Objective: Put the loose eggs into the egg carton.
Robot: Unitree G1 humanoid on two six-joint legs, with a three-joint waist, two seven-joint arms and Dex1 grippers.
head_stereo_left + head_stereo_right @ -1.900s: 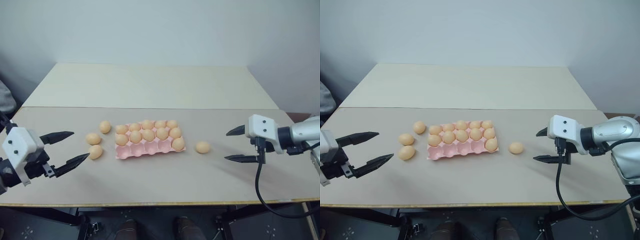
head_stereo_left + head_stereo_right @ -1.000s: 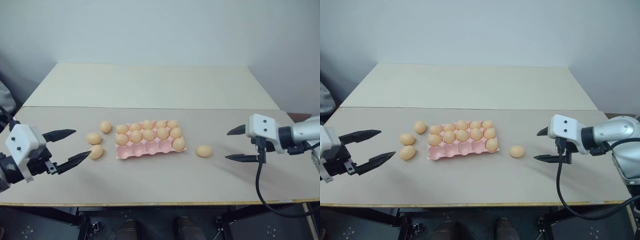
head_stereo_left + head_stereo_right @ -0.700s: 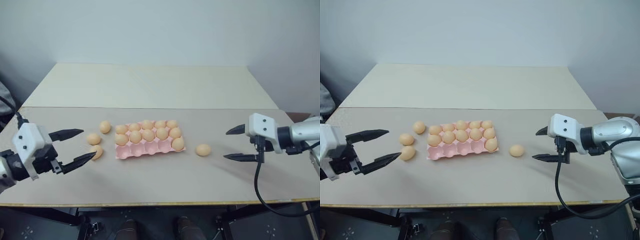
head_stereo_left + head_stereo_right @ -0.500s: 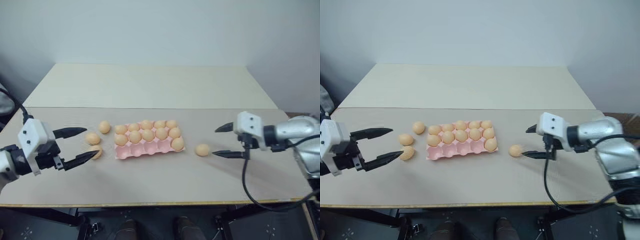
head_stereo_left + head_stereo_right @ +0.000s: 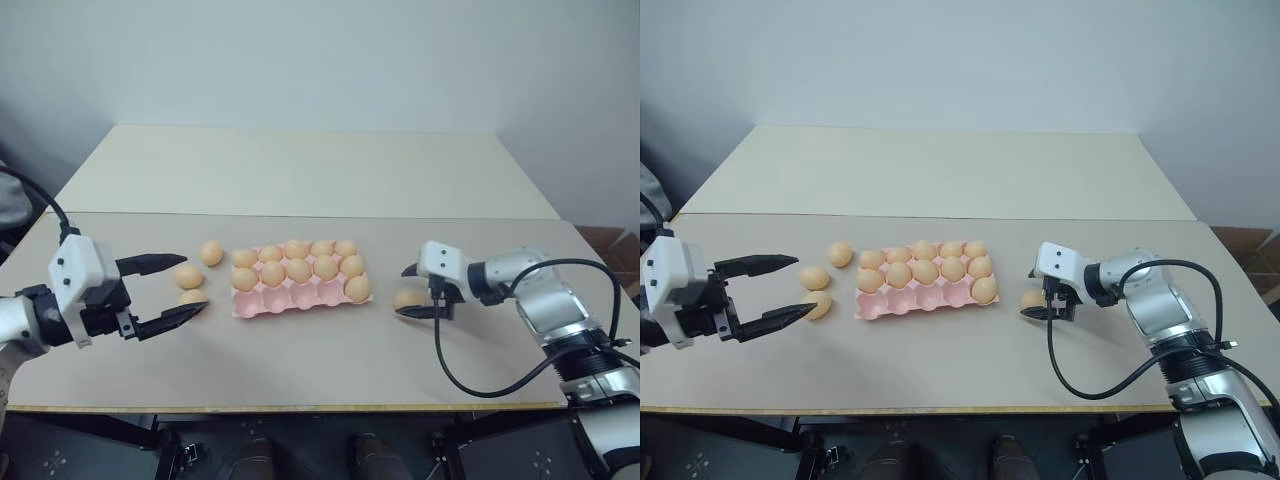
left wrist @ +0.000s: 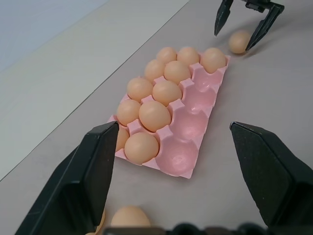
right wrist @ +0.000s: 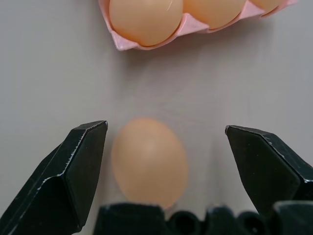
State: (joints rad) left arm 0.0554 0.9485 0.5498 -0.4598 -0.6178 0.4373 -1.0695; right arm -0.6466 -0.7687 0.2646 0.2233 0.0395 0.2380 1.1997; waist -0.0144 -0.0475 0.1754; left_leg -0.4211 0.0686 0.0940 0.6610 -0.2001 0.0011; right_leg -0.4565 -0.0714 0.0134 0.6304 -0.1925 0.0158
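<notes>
Now the right gripper (image 7: 164, 161) has its fingers spread wide to either side of a loose egg (image 7: 149, 161) lying on the desk (image 5: 300, 350) just right of the egg carton (image 5: 300, 292); nothing is grasped yet. To do this well, the fingers should probably settle lower until they flank the egg's widest part, then close gently and evenly, since a smooth oval shell may squirt out sideways or roll if one finger meets it first; the lift should be straight up before carrying it to one of the empty cups in the near row. The right arm reaches in from the right with its wrist angled down and toward the carton. The left gripper (image 5: 168, 292) hovers over the desk at the left, fingers also released and holding nothing, pointing roughly level toward three more loose eggs (image 5: 188, 276) beside the carton's left edge; eleven cups look filled.
</notes>
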